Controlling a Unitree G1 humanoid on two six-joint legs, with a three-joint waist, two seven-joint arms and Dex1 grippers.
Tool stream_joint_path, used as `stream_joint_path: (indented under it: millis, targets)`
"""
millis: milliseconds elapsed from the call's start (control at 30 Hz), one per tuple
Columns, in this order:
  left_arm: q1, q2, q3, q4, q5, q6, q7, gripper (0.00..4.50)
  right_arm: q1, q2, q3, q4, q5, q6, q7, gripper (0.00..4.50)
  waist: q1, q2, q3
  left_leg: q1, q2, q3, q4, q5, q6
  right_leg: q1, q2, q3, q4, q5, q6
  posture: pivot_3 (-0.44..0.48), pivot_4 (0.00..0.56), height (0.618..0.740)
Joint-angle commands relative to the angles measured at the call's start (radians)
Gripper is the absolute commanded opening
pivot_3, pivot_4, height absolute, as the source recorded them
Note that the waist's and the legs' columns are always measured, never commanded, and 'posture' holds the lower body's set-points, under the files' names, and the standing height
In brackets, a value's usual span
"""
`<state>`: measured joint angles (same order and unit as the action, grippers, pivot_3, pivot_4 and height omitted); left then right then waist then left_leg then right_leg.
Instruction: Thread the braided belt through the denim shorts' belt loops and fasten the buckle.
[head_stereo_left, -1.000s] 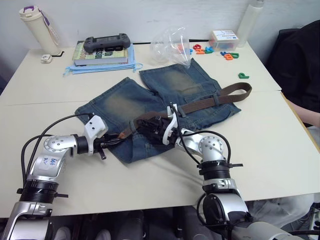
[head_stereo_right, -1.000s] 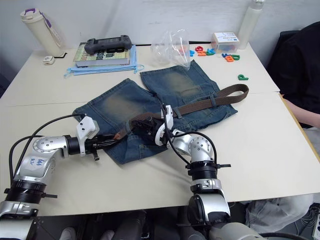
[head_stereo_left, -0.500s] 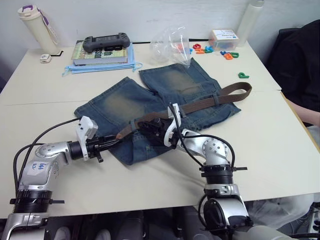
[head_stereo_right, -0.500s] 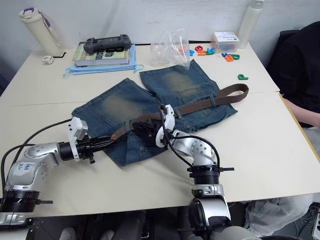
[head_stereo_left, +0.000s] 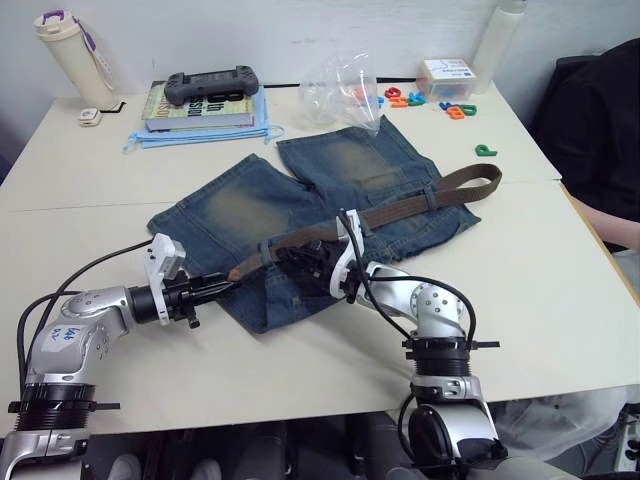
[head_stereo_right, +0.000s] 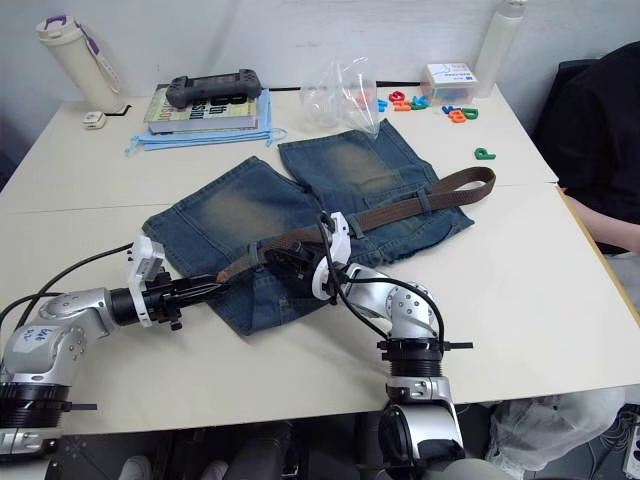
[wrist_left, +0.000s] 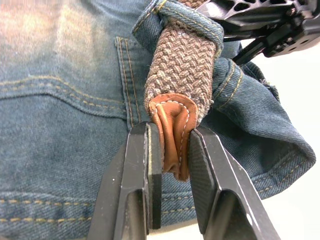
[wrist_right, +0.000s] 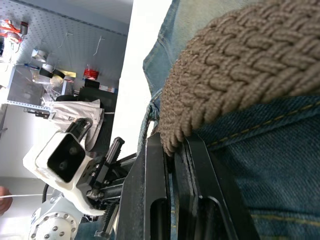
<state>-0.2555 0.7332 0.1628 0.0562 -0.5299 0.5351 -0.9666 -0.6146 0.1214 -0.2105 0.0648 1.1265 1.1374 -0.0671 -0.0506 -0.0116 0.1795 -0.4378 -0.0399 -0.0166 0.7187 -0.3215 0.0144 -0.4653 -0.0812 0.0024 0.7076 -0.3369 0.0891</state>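
The denim shorts (head_stereo_left: 240, 205) lie flat mid-table. The braided belt (head_stereo_left: 400, 212) runs along their waistband from the right side toward the near left. My left gripper (head_stereo_left: 215, 287) is shut on the belt's tan leather tip (wrist_left: 172, 132), just past a belt loop (wrist_left: 197, 20) that the braid comes out of. My right gripper (head_stereo_left: 298, 262) sits on the waistband a little to the right of that loop, its fingers (wrist_right: 150, 165) shut on the braid (wrist_right: 235, 65) at the denim edge. The buckle is hidden at the belt's far end.
Books with a game controller (head_stereo_left: 213, 85) and a bottle (head_stereo_left: 70, 50) stand at the back left. A clear plastic bag (head_stereo_left: 345, 85), coloured letters (head_stereo_left: 455, 108) and a white bottle (head_stereo_left: 497, 40) are at the back right. A person in dark clothes (head_stereo_left: 600, 130) sits at the right.
My left arm has drawn back to the left, keeping its hold on the tan belt tip. The right gripper has stayed on the waistband.
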Motion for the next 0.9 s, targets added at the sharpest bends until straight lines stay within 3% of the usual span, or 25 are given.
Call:
stream_joint_path:
  millis: [33,133,267,433,533,600,700,900]
  targets:
    - [0.02,0.019,0.045,0.011,0.019,-0.017,0.023,0.56,0.018,-0.024,-0.048,-0.093,0.055,0.01,-0.042,1.64,0.001,0.0,0.0,0.0,0.0,0.0,0.0,0.0,0.0,0.0,0.0,0.0,0.0,0.0,0.0,0.0,0.15,0.667]
    - [0.017,0.009,0.041,0.01,0.026,-0.018,0.027,0.56,0.032,-0.029,-0.058,-0.129,0.088,0.026,-0.075,3.02,0.001,0.0,0.0,0.0,0.0,0.0,0.0,0.0,0.001,0.0,0.0,0.0,0.0,0.0,0.0,0.0,0.15,0.667]
    - [0.013,0.003,0.04,0.008,0.027,-0.019,0.029,0.56,0.077,-0.104,-0.044,-0.216,0.083,0.063,-0.082,3.02,0.001,0.0,0.0,0.0,0.0,0.0,0.0,-0.001,0.001,0.0,0.0,0.0,0.001,0.0,0.0,0.0,0.15,0.667]
    - [0.02,0.008,0.048,0.003,0.029,-0.025,0.023,0.56,0.125,-0.375,0.064,-0.41,-0.082,0.004,0.089,3.02,0.018,0.0,0.0,-0.001,-0.001,0.001,0.001,-0.001,0.003,0.0,0.0,0.001,-0.001,0.0,0.0,0.0,0.15,0.667]
    - [0.032,0.01,0.054,-0.003,0.027,-0.028,0.024,0.56,0.137,-0.509,0.105,-0.472,-0.186,-0.087,0.198,2.2,0.017,-0.001,0.0,-0.001,0.0,0.001,0.001,-0.003,0.006,0.0,0.0,0.0,-0.002,0.0,0.0,0.0,0.15,0.667]
    - [0.04,0.007,0.057,-0.009,0.026,-0.03,0.028,0.56,0.14,-0.589,0.167,-0.499,-0.289,-0.159,0.264,1.17,0.018,-0.001,0.0,0.0,0.0,0.001,0.001,-0.003,0.006,0.0,0.001,0.0,-0.002,0.0,0.0,0.0,0.15,0.667]
    - [0.045,0.002,0.058,-0.013,0.025,-0.032,0.033,0.56,0.139,-0.656,0.269,-0.489,-0.437,-0.245,0.319,0.09,0.019,-0.001,-0.001,0.0,0.001,0.001,0.001,-0.003,0.005,0.001,0.001,0.0,-0.002,0.0,0.0,0.0,0.15,0.667]
    - [0.052,-0.013,0.061,-0.031,0.022,-0.039,0.048,0.56,0.146,-0.633,0.412,-0.359,-0.64,-0.32,0.334,0.09,0.024,-0.001,-0.001,0.0,0.001,0.001,0.001,0.0,0.001,0.001,0.0,0.0,-0.002,0.0,0.0,0.0,0.15,0.667]
